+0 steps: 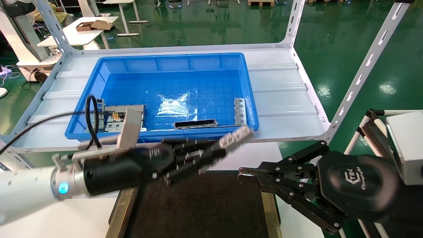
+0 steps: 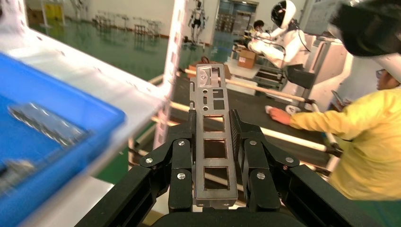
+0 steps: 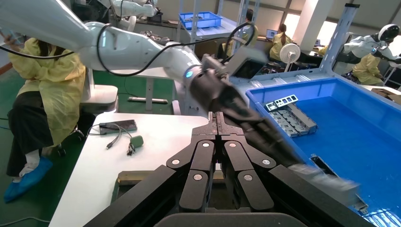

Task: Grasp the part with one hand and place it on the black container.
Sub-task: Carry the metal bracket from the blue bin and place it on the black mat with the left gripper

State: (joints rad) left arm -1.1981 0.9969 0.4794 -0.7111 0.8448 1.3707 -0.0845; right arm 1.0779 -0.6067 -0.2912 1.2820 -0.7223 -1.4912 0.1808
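Note:
My left gripper (image 1: 216, 152) is shut on the part (image 1: 236, 135), a slim silver-grey metal bar with rectangular cutouts. It holds the part in the air past the front edge of the blue bin, above the far end of the black container (image 1: 198, 211). In the left wrist view the part (image 2: 213, 142) stands clamped between the two fingers (image 2: 182, 161). My right gripper (image 1: 244, 173) is shut and empty, parked high over the black container's right edge; its shut fingertips (image 3: 219, 124) show in the right wrist view.
A deep blue plastic bin (image 1: 99, 71) sits on the white shelf behind, holding grey multi-slot plates (image 1: 112, 119), a dark-centred frame strip (image 1: 195, 124) and another bar (image 1: 240, 111). White shelf uprights (image 1: 366, 62) stand at the sides. Brass strips (image 1: 120, 208) edge the container.

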